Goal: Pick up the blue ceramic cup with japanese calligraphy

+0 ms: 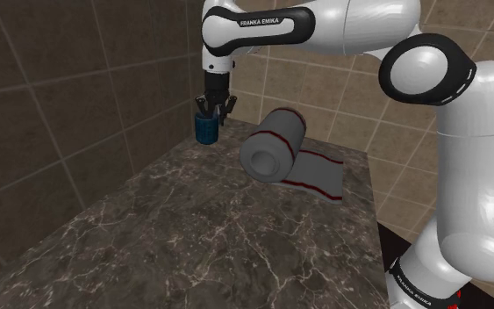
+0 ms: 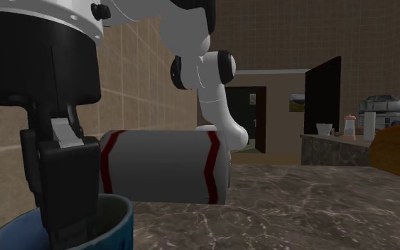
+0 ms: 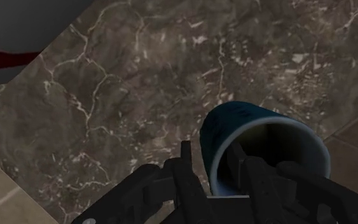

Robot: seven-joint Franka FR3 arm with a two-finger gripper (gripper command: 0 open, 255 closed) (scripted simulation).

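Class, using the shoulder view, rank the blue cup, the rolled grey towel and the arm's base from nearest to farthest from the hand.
1. Blue cup, right under the hand, at the counter's back corner.
2. Rolled grey towel, to the cup's right.
3. Arm's base, at the view's lower right.

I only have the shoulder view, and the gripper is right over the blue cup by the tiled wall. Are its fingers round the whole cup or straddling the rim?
Observer: Straddling. In the wrist view the gripper has one finger inside the blue cup and one outside, the cup's wall between them.
Operator: Clamped on that wall yet?
Observer: It doesn't look so: a gap shows between the inner finger and the wall, so I read the jaws as open.
Operator: How deep is the inner finger?
Observer: In the second exterior view its tip sits below the rim.
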